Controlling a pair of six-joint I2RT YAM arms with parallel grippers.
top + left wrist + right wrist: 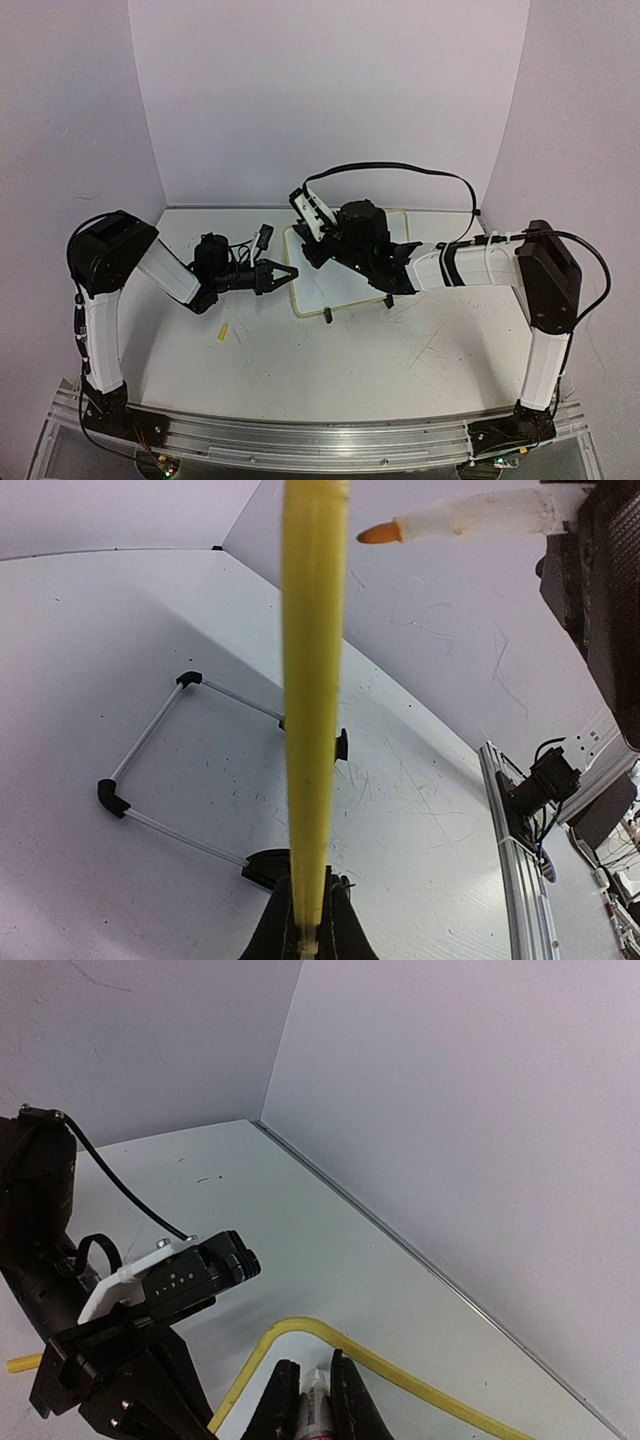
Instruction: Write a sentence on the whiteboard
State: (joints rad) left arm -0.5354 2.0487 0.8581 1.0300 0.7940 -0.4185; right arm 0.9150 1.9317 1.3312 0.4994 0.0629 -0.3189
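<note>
Left gripper (308,900) fingers are pinched narrow on the yellow rim of the whiteboard (312,680). Board is seen edge-on, rim running straight out from between the fingers. Left of the fingers, a wire stand (148,732) with black corners rests on the table (420,810). Up and right of the fingers, a white marker (470,515) shows its orange tip (380,532), apart from the rim. Right gripper (306,1385) fingers are closed on the marker body, with the rim's rounded corner just past the fingertips. Top view: board sits with the left gripper at its left edge and the right gripper over it, black clip feet (327,316) on its near edge. Small yellow piece (222,333) lies on the table nearside of the left fingers, well apart.
</note>
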